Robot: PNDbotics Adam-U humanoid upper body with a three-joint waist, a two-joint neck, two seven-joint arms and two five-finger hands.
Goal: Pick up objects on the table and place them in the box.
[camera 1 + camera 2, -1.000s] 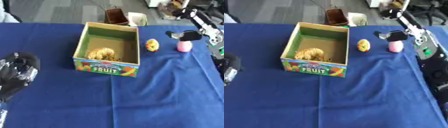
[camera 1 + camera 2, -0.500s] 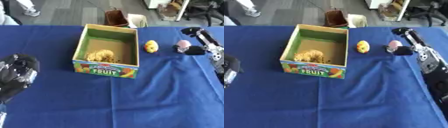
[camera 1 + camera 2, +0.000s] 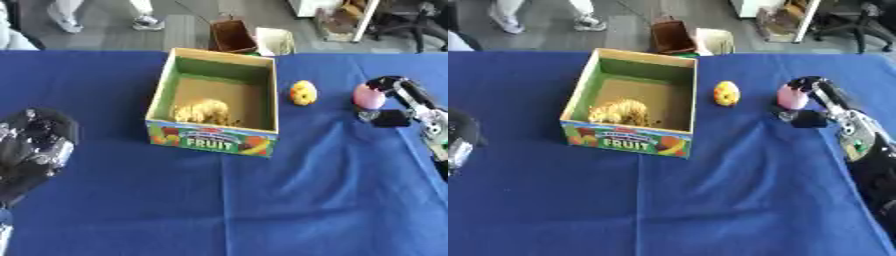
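An open cardboard box marked FRUIT stands on the blue table, left of centre. A yellow-brown lumpy thing lies inside it. To the box's right a small yellow fruit rests on the cloth. Further right is a pink fruit, still on the table. My right hand reaches in from the right, fingers curled over the pink fruit's top and thumb under its near side. At the lower left edge my left hand rests idle with relaxed fingers.
The blue tablecloth covers the whole table. Beyond the far edge, on the floor, stand a brown bin and a white bag. An office chair is at the back right.
My right hand has come down from above and behind the pink fruit and now curls round it. The box, the yellow fruit and my left hand have not moved.
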